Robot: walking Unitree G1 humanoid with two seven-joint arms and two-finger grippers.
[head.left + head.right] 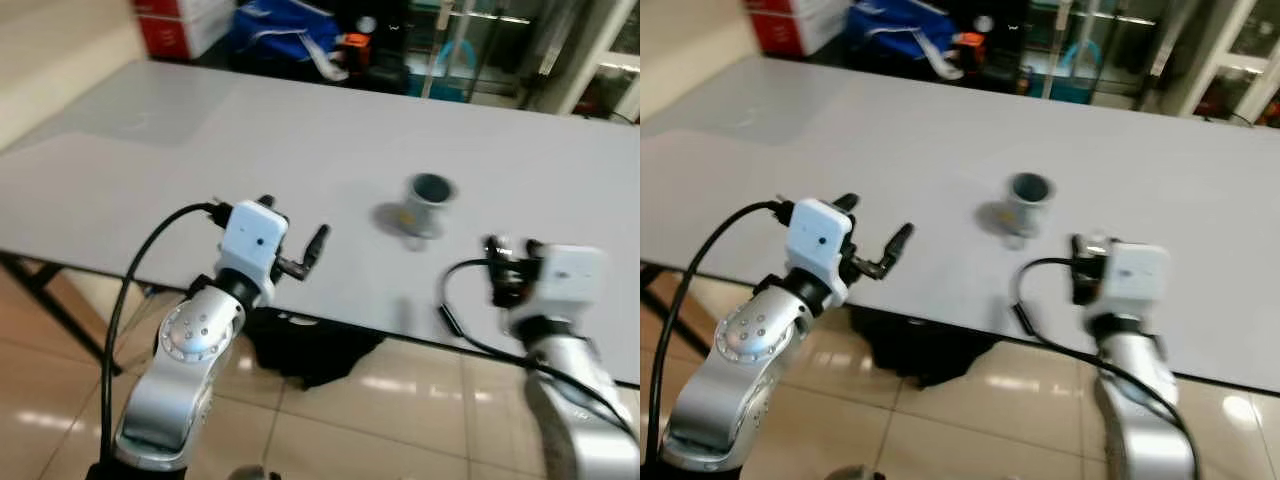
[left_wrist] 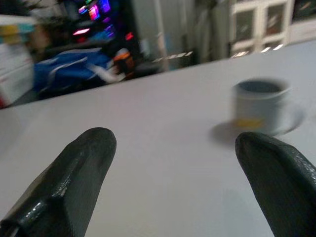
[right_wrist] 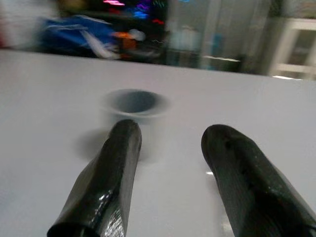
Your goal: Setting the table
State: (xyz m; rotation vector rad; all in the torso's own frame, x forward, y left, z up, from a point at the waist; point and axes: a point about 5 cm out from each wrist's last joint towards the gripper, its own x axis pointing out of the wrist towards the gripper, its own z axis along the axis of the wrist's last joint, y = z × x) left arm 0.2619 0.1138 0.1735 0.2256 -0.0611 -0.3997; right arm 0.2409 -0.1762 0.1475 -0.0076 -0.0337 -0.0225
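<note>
Two grippers up over a big grey surface [image 1: 200, 130], one cup in the middle.

Grey cup [image 1: 430, 203] standing upright, well in from the near edge, nothing touching it. Left gripper [image 2: 185, 173] off to the cup's left, jaws wide and holding nothing. Right gripper [image 3: 170, 163] just in front of the cup, jaws parted a bit, holding nothing. Blue bag [image 1: 285, 30] behind the far edge.

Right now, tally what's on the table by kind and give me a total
Grey cup: 1
Metal utensil by the right gripper: 1
Total on the white table: 2
</note>
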